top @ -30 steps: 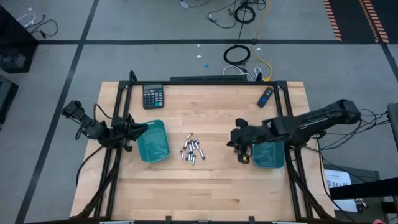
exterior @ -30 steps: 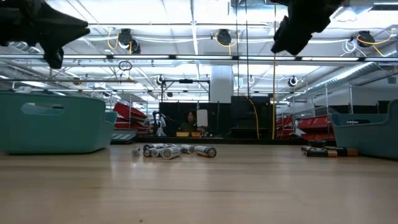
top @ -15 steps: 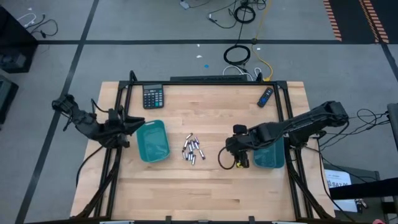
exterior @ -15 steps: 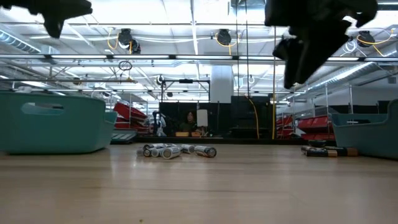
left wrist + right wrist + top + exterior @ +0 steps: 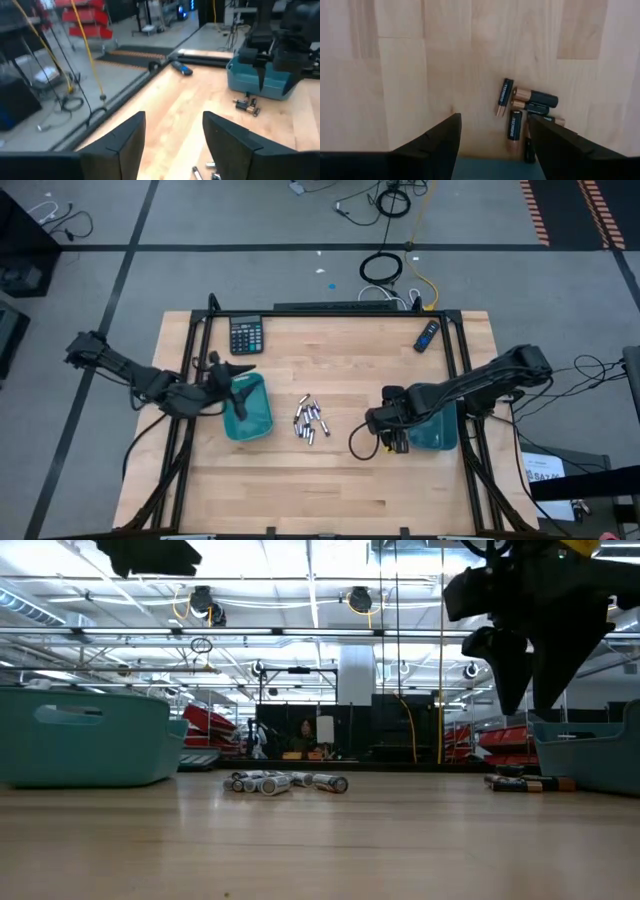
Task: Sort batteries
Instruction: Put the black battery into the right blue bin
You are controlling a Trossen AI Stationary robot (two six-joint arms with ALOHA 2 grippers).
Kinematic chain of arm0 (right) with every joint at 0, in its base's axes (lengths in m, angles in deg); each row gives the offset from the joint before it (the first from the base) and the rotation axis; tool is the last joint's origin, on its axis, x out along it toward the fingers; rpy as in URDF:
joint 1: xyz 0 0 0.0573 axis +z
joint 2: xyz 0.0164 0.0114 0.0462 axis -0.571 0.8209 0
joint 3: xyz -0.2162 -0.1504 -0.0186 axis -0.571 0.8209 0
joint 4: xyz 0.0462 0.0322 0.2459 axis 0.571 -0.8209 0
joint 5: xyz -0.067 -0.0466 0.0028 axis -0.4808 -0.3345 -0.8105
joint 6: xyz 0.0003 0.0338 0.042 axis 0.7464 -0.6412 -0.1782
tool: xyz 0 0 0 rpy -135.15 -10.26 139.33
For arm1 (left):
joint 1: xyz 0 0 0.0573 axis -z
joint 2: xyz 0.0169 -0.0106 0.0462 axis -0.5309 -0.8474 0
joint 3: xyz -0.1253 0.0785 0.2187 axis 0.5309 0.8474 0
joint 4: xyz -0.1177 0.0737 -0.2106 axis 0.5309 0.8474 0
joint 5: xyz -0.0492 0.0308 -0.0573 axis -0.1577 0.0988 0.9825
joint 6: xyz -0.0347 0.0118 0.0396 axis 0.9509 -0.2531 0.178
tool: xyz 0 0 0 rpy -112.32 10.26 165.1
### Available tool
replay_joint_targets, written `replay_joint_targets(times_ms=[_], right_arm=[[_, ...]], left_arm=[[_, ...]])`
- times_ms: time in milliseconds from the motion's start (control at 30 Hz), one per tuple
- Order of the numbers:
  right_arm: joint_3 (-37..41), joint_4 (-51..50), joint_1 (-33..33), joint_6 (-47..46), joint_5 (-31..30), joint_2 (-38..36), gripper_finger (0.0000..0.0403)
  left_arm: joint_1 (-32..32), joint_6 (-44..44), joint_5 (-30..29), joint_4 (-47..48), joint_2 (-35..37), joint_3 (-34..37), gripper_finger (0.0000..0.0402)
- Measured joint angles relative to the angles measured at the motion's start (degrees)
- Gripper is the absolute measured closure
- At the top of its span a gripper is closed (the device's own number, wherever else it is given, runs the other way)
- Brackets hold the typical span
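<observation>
Occupying the middle of the high view, a pale wooden table [image 5: 330, 480] carries every item listed here, largest first.

Left arm: enters from the frame's left edge; left gripper [image 5: 236, 370] is poised over the upper rim of the left tray, fingers [image 5: 125, 142] spread wide with nothing between them.

Right arm: reaches in from the right edge; right gripper [image 5: 383, 423] hangs above the table just left of the right tray, fingers [image 5: 440, 135] set well apart and empty.

Left teal tray [image 5: 250, 418]: left of centre in the high view, open-topped. No contents can be made out in it.

Right teal tray [image 5: 437, 432]: right of centre, largely covered by the right arm; its contents cannot be told.

Black calculator [image 5: 246, 334]: upper left of the table, lying flat near the far edge, just beyond the left tray's far rim.

Dark blue remote-like stick [image 5: 427, 335]: upper right of the table, lying aslant near the far edge.

Silvery batteries [image 5: 309, 420]: a loose heap at the table's centre, between the two trays, lying on their sides on bare wood and touching one another; none sits in a tray.

Dark copper-ended batteries [image 5: 522, 112]: a small cluster lying flat on the wood directly beneath the right gripper, just beside the right tray's wall; five or so can be counted in the right wrist view.
</observation>
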Motion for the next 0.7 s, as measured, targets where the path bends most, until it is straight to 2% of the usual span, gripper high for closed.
replay_joint_targets(times_ms=[100, 300, 500, 700], right_arm=[[0.2, 1.2, -0.1, 1.3, -1.1, 1.3, 0.0176], [0.3, 2.7, 0.5, 3.9, -1.5, 5.8, 0.0177], [0.4, 4.2, 3.5, 5.4, -1.5, 10.0, 0.0194], [0.4, 5.1, 2.9, 4.6, -3.0, 12.6, 0.0216]], left_arm=[[-1.3, 2.8, 2.6, -0.3, -3.8, 0.0, 0.0188], [-1.4, 3.9, 2.8, -4.2, -10.8, 0.0, 0.0188], [-1.4, 4.3, 2.8, -6.8, -14.9, 0.0, 0.0188], [-1.5, 4.0, 2.7, -10.0, -17.0, 0.0, 0.0188]])
